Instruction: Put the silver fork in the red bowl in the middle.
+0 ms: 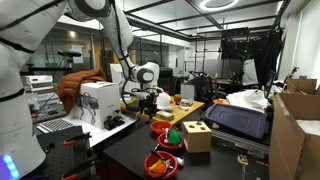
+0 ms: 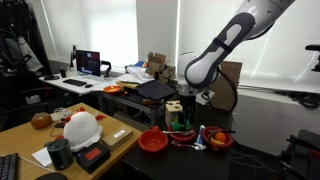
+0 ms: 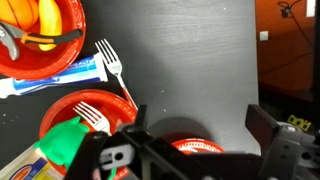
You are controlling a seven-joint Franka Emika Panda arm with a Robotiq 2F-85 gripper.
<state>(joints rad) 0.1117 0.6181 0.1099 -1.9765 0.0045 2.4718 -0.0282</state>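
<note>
**STATUS.** Gripper (image 3: pixel 200 125) hangs over the dark worktop (image 3: pixel 190 50). Fingers (image 3: pixel 268 125) are spread wide, nothing between them. The silver fork (image 3: pixel 92 116) lies inside the middle red bowl (image 3: pixel 55 110) of the row of 3, beside a green item (image 3: pixel 65 142), and touches neither finger.

**WHY.** Judgement: the fork rests where the task wants it, hence the empty, open fingers. Placement looks approx. complete.

**ORIENTATION (wrist view).**
- Long axis runs diag., upper left to lower right.
- Tines point upper left, head lying within the bowl.
- Handle end is hidden under the gripper body, so whether it leans on the rim cannot be told.

**NOTE.** A 2nd fork (image 3: pixel 115 70) lies on the worktop just beside that bowl, roughly parallel, tines also upper left. Its handle is silver too, so colour does not tell which is the task item.
</note>
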